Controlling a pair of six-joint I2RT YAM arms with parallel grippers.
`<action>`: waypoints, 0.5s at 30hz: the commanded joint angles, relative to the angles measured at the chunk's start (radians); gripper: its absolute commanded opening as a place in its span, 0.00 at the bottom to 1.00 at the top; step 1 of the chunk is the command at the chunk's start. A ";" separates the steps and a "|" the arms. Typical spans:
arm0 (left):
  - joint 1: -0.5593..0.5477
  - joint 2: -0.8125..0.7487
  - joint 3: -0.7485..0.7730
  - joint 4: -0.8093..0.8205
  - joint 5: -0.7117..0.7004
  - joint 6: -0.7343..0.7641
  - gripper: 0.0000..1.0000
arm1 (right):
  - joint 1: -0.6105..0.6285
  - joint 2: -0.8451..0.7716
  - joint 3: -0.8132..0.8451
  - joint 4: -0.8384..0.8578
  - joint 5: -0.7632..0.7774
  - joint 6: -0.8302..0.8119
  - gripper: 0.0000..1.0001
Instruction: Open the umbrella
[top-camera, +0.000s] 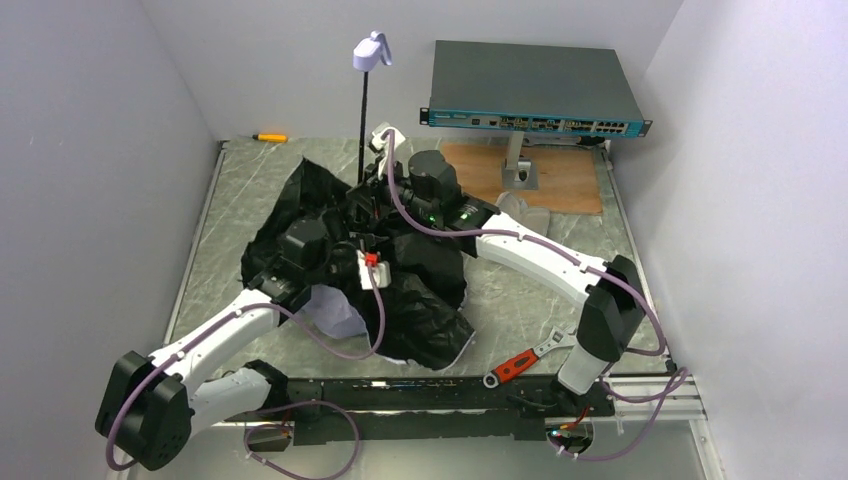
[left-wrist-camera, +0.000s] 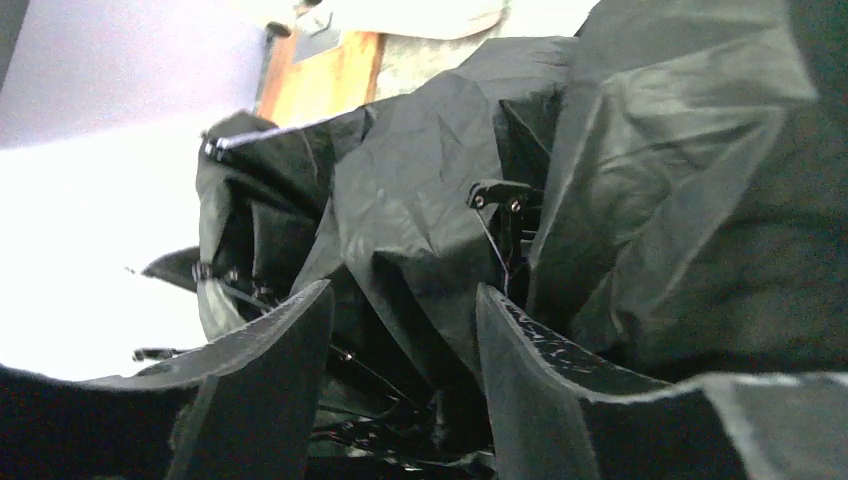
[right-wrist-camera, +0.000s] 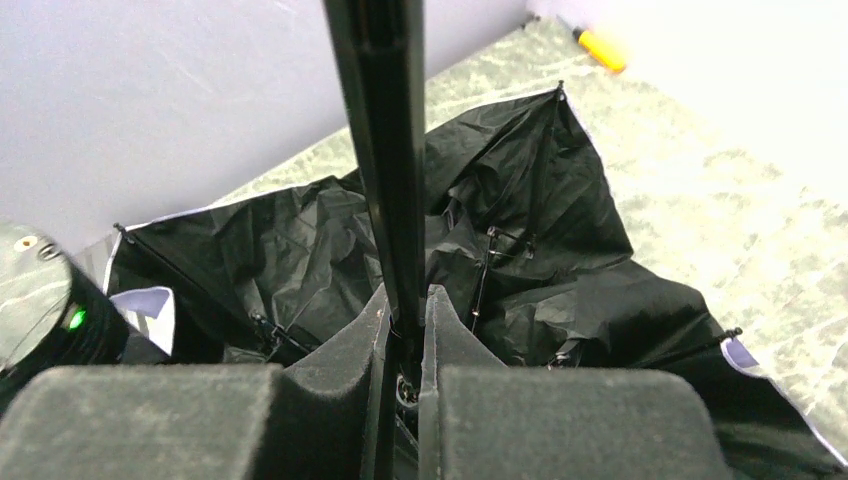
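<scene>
**Umbrella (top-camera: 425, 300) upended on the bench (top-camera: 520, 300), shaft in the right hand's grip**

The canopy lies crumpled and half-spread at mid-bench, black lining up. The thin shaft (right-wrist-camera: 385, 150) stands upright from it, with the pale handle (top-camera: 370, 50) on top. The right hand (right-wrist-camera: 405, 325) is clenched on the shaft low down, just above the fabric. The left hand (left-wrist-camera: 400, 310) is released, its 2 fingers (left-wrist-camera: 270, 350) spread over the folds in front of the shaft. Whether they touch the cloth I cannot tell.
</scene>
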 joint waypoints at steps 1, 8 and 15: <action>-0.100 -0.008 -0.030 -0.148 0.013 0.125 0.66 | 0.002 -0.009 0.096 0.112 0.042 0.019 0.00; -0.126 -0.011 -0.124 -0.205 -0.097 0.178 0.89 | -0.006 -0.019 0.093 0.128 0.023 -0.030 0.00; -0.114 -0.107 -0.260 -0.019 -0.247 0.118 0.91 | -0.049 -0.062 0.045 0.139 -0.034 0.000 0.00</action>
